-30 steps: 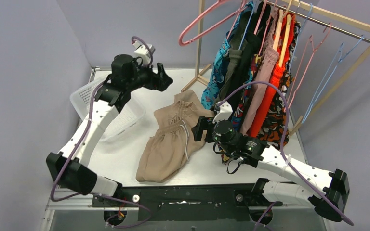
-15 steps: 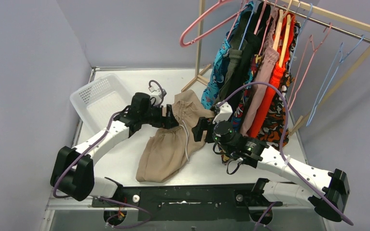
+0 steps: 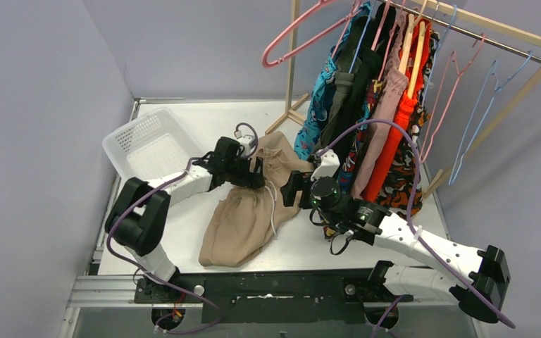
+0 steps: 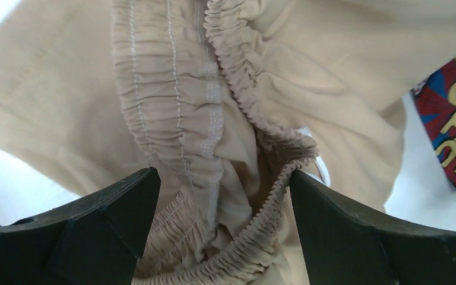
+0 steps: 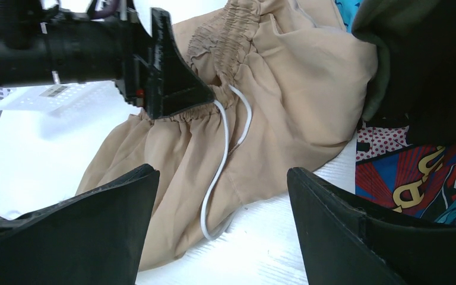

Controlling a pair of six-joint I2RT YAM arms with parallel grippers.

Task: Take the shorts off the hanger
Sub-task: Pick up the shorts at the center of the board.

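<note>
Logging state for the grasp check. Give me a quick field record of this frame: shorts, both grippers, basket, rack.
tan shorts: not hung, lying crumpled on the table
left gripper: jaws open, one each side of the bunched waistband, not closed on it
right gripper: jaws open, held up near the tan shorts, holding nothing
hanging shorts: several pairs on the rack, right of the tan pair
basket: white, at the table's back left
</note>
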